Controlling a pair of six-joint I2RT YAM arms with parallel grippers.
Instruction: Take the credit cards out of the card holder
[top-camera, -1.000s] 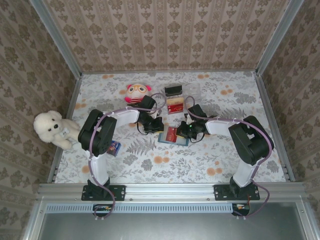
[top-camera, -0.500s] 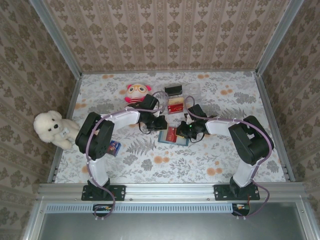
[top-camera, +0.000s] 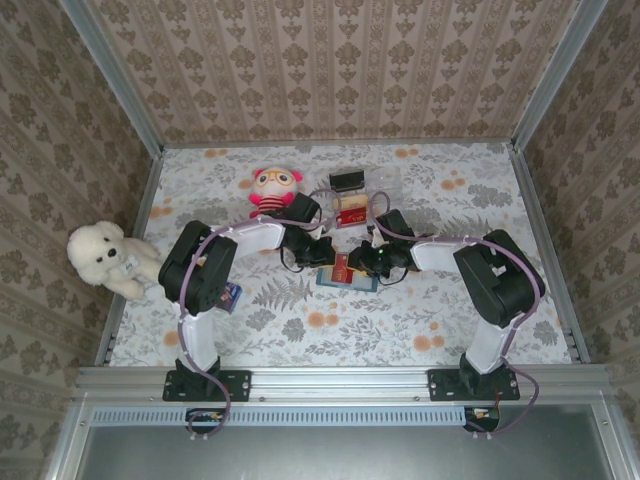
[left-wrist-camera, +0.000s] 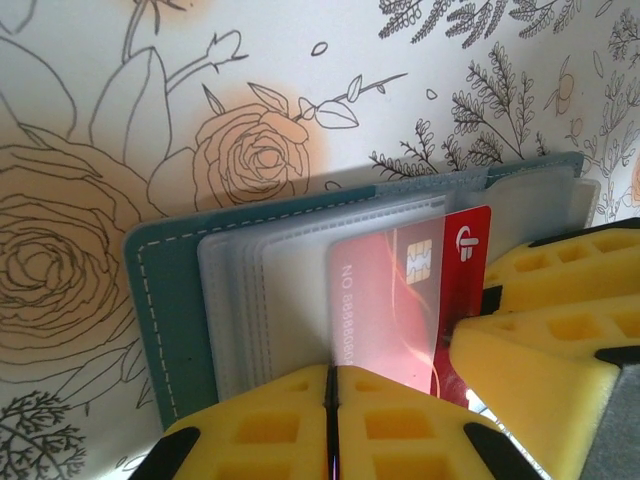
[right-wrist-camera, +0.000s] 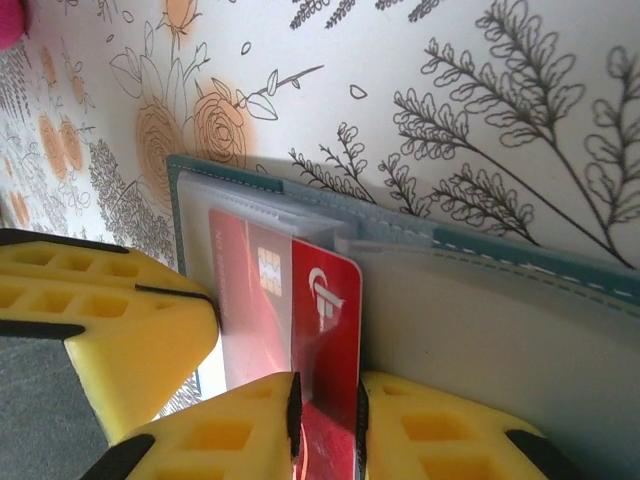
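Now, red card (right-wrist-camera: 322, 300) half out of holder (right-wrist-camera: 500, 340), beneath barely parted R claw (right-wrist-camera: 326, 385), L claw (left-wrist-camera: 331, 375) shut.

On my floral table (top-camera: 450, 310): card holder (top-camera: 347, 281) centre, clear tray (top-camera: 386, 184) and pink doll (top-camera: 275, 187) far, blue box (top-camera: 231, 296) near left.

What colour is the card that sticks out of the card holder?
The card is red with a white logo; the left wrist view shows it best.
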